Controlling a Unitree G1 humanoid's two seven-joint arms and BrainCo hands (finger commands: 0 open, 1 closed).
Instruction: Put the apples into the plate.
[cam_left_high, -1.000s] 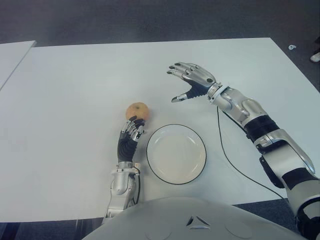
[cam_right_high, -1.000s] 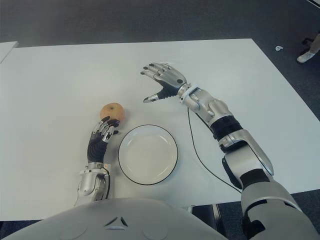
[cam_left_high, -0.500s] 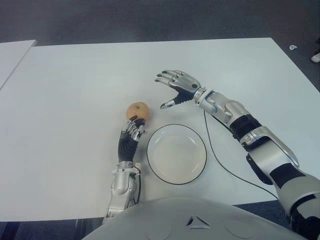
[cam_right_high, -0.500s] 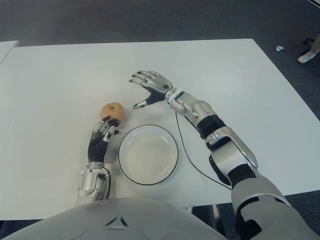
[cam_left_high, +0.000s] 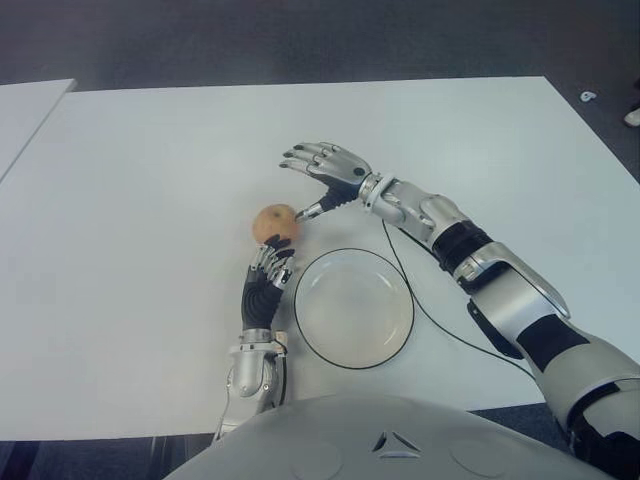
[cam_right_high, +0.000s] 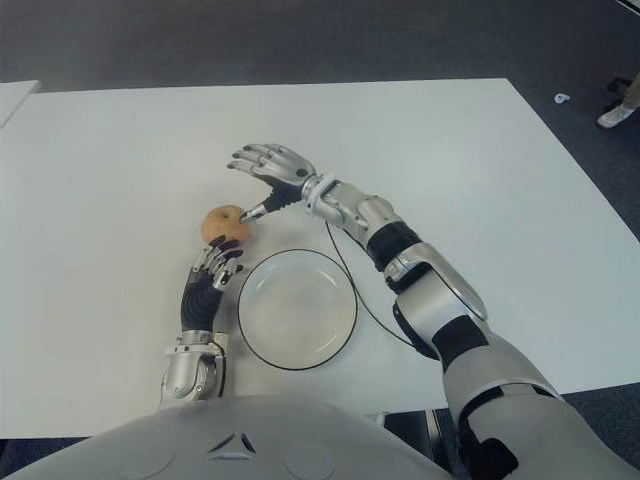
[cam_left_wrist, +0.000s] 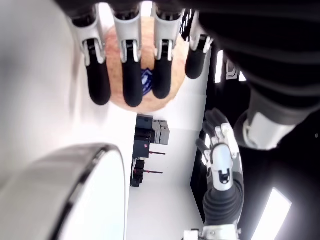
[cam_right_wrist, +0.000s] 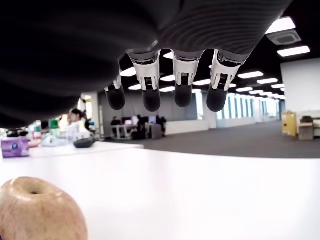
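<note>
The apple (cam_left_high: 275, 222) lies on the white table (cam_left_high: 130, 200), just beyond the plate's (cam_left_high: 353, 308) rim on its far left side, and apart from that rim. The left hand (cam_left_high: 266, 272) shows beside the plate on its left, fingers partly curled and relaxed, tips right at the near side of the apple and holding nothing. The right hand (cam_left_high: 325, 170) is above the table just right of the apple, fingers spread wide, thumb tip close to the fruit; contact cannot be told. A thin black cable (cam_left_high: 420, 300) runs along the plate's right edge. Left of the apple and toward the far edge there is much bare table.
</note>
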